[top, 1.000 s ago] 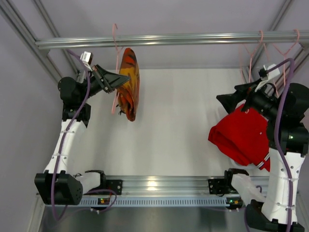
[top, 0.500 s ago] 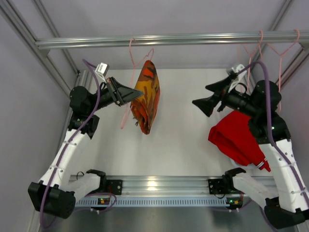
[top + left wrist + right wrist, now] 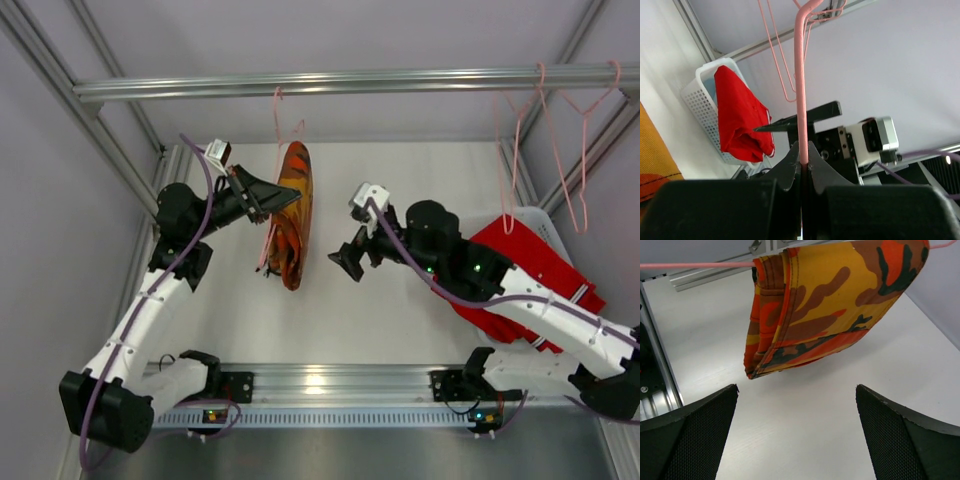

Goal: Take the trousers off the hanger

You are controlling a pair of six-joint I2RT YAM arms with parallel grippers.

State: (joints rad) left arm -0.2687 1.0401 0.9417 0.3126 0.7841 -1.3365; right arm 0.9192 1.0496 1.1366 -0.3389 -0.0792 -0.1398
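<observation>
The left gripper (image 3: 803, 156) is shut tight on the pink hanger (image 3: 801, 75) and has slid it toward the middle; the orange patterned trousers (image 3: 292, 215) hang folded over that hanger; the right gripper (image 3: 796, 390) has swung over from the far side and is still moving, wide open and empty, just beside the cloth, so I think it grabs next; the red trousers (image 3: 530, 270) lie in the white basket (image 3: 695, 92); no writing can be read.

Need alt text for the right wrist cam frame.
Orange-yellow camouflage trousers hang folded over a pink hanger, filling the upper frame against a white table. The right gripper is open, its two dark fingers at the bottom corners, clear of the cloth.
</observation>
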